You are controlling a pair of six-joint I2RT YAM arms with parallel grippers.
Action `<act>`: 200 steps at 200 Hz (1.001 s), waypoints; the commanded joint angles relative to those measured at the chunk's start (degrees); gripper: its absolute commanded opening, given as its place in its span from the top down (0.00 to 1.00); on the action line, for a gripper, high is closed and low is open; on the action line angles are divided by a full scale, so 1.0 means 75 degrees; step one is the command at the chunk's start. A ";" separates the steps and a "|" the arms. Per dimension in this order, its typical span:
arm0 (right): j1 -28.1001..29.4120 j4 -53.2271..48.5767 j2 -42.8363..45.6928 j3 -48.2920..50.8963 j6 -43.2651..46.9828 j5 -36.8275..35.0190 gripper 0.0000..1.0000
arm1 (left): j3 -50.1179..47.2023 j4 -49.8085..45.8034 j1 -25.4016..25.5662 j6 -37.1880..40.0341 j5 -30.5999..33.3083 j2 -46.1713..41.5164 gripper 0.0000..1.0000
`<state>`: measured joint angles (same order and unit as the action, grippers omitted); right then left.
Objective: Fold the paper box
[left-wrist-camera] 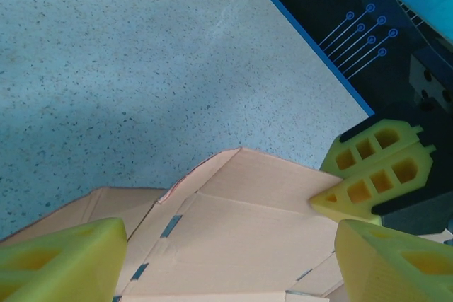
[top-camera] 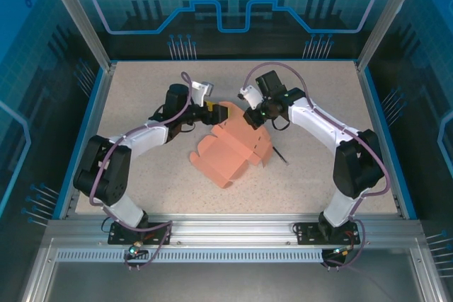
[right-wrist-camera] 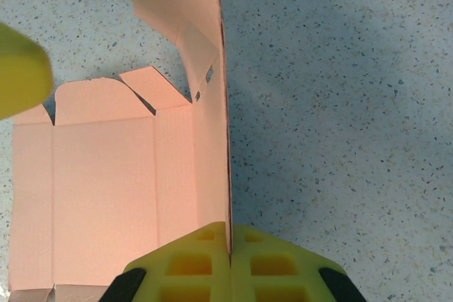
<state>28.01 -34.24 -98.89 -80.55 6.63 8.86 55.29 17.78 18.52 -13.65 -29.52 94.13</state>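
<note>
Salmon-pink paper box (top-camera: pixel 230 157) lies mostly flat at mid surface (top-camera: pixel 318 104). The right gripper (right-wrist-camera: pixel 229 244) pinches its raised panel's edge, and the left gripper (left-wrist-camera: pixel 226 259) gapes over a flap. Thin card may slip or crease if tugged.

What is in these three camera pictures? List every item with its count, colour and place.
paper box: one, salmon-pink, unfolded sheet at the table's centre, one edge raised
stick: one, thin and dark, on the table just right of the box
table: one, speckled beige, blue-edged
left arm, right arm: two, black and white, reaching to the box
left end effector: one, yellow fingers, open at the box's far flap
right end effector: one, yellow fingers, shut on the raised edge
</note>
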 commanded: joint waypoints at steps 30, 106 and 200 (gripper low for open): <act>-0.0043 0.0077 0.0236 0.0046 0.0035 0.0216 1.00 | 0.0276 0.0172 -0.0065 -0.0113 -0.0667 0.0107 0.23; -0.0061 -0.0005 0.0275 0.0030 0.0041 0.0014 1.00 | 0.0006 -0.0030 -0.0072 0.0075 0.0210 -0.0270 0.29; -0.0067 0.0065 0.0342 0.0088 0.0022 0.0271 1.00 | 0.0549 -0.0367 -0.0056 0.0343 -0.0197 0.0033 0.27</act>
<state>27.81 -34.22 -98.13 -80.55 6.63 9.52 56.55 16.32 18.15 -13.13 -28.40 93.30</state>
